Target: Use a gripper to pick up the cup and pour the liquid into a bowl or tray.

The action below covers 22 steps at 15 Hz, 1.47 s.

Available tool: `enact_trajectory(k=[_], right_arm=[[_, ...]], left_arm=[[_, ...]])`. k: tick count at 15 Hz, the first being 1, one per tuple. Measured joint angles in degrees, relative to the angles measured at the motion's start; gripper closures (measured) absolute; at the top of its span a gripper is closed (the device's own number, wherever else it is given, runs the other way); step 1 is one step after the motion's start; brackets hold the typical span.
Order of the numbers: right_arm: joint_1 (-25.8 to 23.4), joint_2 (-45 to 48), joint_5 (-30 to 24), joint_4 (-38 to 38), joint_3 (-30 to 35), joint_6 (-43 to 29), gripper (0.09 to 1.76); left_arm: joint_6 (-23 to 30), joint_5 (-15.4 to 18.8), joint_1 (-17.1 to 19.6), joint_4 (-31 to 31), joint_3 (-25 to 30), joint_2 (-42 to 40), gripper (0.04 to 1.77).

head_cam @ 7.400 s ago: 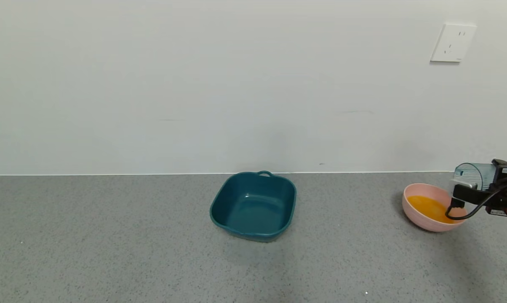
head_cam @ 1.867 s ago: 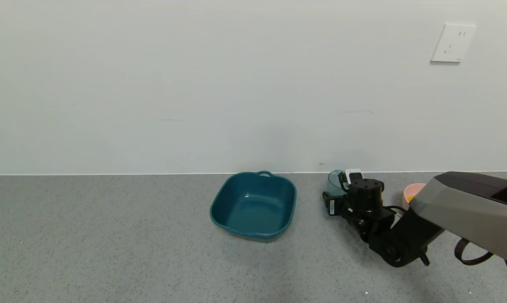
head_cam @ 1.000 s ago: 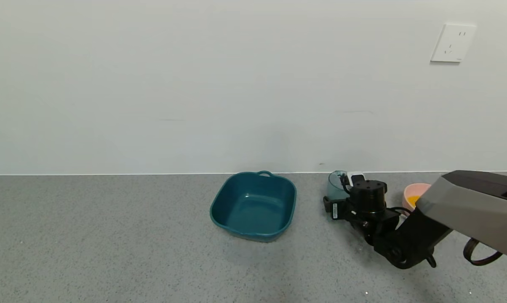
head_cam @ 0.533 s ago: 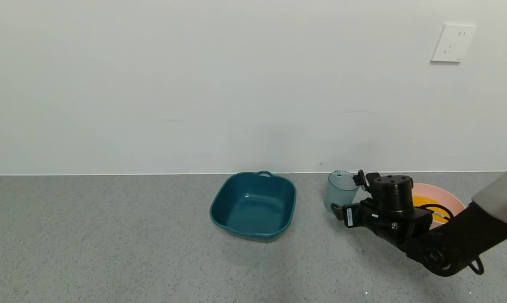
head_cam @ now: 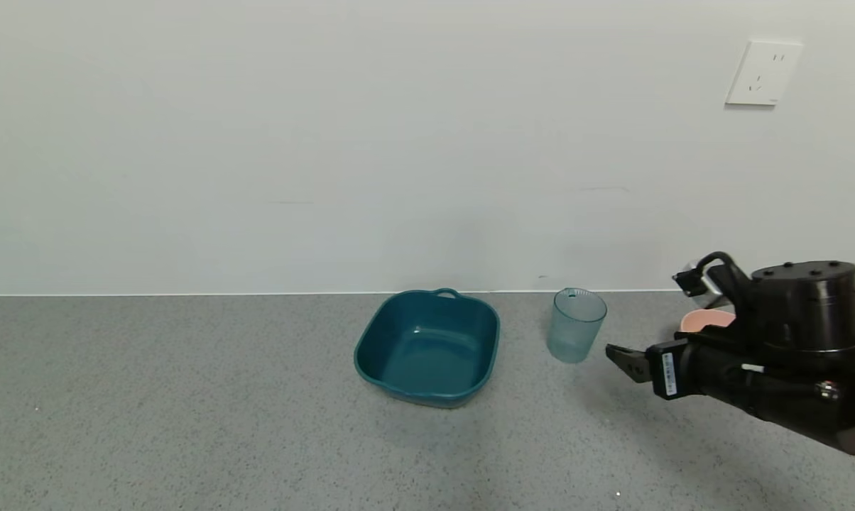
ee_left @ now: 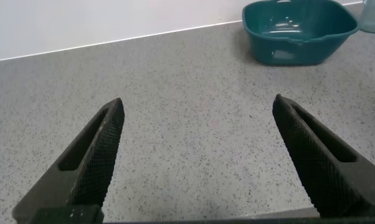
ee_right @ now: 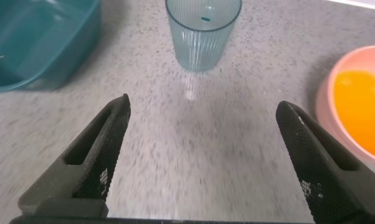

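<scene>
Grey speckled counter [head_cam: 186, 426], cup [head_cam: 576, 324] upright – apart from right claw [ee_right: 203, 155], fingers spread, bowl [ee_right: 337, 118] beside.

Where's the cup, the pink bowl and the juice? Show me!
cup [head_cam: 576, 333]: head view, middle of its ribbed side wall.
pink bowl [ee_right: 324, 99]: right wrist view, on its rim.
juice [ee_right: 360, 106]: right wrist view, on the orange surface inside the bowl.

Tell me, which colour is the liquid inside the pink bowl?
The liquid is opaque orange-yellow, clearest in the right wrist view.
</scene>
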State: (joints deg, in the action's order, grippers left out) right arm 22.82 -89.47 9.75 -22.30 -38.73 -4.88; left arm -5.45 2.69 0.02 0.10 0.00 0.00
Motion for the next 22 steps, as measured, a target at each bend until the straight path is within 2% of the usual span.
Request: enact_trajectory(k=[5, 14, 17, 20, 22], right_arm=[[1.4, 22.2, -0.2, 17.9, 0.7, 0.1, 0.15], [3.0, 55.6, 0.1, 41.3, 0.7, 2.5, 0.15], [-1.5, 64.3, 1.4, 48.8, -0.1, 3.0, 0.15], [-10.4, 70.0, 1.6, 51.0, -1.0, 3.9, 0.15], [-13.3, 72.2, 3.9, 51.6, -1.5, 3.9, 0.15]], left_arm=[[0.0, 0.0, 0.0, 0.0, 0.0, 0.0, 0.09], [0.0, 0.0, 0.0, 0.0, 0.0, 0.0, 0.09], [0.0, 0.0, 0.0, 0.0, 0.0, 0.0, 0.09], [0.0, 0.0, 0.0, 0.0, 0.0, 0.0, 0.09], [0.0, 0.0, 0.0, 0.0, 0.0, 0.0, 0.09]])
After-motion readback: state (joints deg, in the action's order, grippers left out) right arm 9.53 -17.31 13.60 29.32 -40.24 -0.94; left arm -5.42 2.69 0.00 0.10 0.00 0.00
